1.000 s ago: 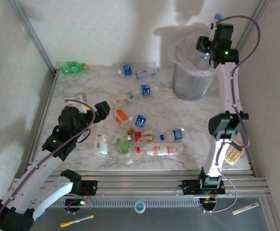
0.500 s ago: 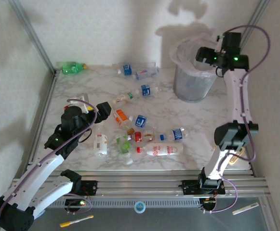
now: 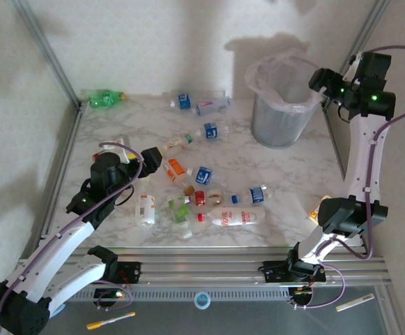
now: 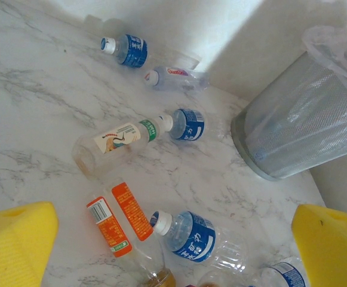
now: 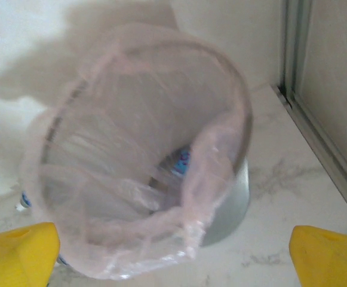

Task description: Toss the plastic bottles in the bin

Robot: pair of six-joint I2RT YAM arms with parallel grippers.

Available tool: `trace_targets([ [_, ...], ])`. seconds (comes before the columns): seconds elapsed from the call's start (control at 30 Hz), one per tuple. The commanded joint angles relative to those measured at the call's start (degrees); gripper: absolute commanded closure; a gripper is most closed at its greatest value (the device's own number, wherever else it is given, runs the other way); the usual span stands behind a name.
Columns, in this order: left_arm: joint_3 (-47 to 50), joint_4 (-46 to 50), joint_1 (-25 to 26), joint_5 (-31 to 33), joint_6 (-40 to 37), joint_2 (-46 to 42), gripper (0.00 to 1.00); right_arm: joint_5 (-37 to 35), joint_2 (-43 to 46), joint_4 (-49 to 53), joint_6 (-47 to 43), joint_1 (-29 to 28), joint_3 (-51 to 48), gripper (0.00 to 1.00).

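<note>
Several plastic bottles lie scattered on the marble table, among them a green one (image 3: 104,98), an orange-labelled one (image 3: 177,169) (image 4: 118,226) and a blue-labelled one (image 3: 202,176) (image 4: 192,237). My left gripper (image 3: 149,158) (image 4: 173,230) hovers open well above those two, nothing between its yellow pads (image 4: 15,245). The grey bin (image 3: 277,124) (image 4: 298,134) (image 5: 227,209) stands at the back right, lined with a whitish bag. A blue-labelled bottle (image 5: 182,162) lies inside it. My right gripper (image 3: 321,79) (image 5: 173,254) hangs open and empty beside the bin's right rim.
More bottles lie along the back wall (image 3: 212,106) and near the front edge (image 3: 233,218). A metal frame post (image 5: 292,54) runs close behind the bin on the right. Bare marble lies between the bin and the bottle cluster.
My right gripper opened over the bin and drew back to the right; the bottle it held is gone from it. My left gripper has edged slightly toward the bottles.
</note>
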State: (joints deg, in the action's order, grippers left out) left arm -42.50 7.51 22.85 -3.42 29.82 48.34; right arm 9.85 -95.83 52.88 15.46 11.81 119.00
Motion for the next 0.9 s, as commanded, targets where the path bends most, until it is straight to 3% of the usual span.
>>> trace_targets([
  [0.0, 0.2, -0.7, 0.7, -0.5, -0.8, -1.6, 0.00, 3.7, 3.2, -0.4, 1.7, 1.5, -5.5, 0.01],
  [0.17, 1.3, -0.5, 0.6, -0.5, -0.7, -1.8, 0.00, 10.5, 8.4, -2.0, 1.7, 1.4, -14.4, 0.01],
  [0.33, 3.3, -1.7, 0.6, -2.4, -0.2, -1.2, 0.01, 17.3, 16.0, -5.3, 2.6, -0.9, -29.6, 0.01],
  [0.53, 4.7, -3.9, 2.4, -5.8, -0.5, 1.2, 0.00, 13.6, 20.4, -3.3, 0.4, -10.3, -42.8, 0.01],
  [0.87, 0.8, -2.4, 12.6, -1.6, -3.4, 14.6, 0.00, 8.3, 22.8, -1.8, 0.8, -26.3, -57.6, 0.01],
])
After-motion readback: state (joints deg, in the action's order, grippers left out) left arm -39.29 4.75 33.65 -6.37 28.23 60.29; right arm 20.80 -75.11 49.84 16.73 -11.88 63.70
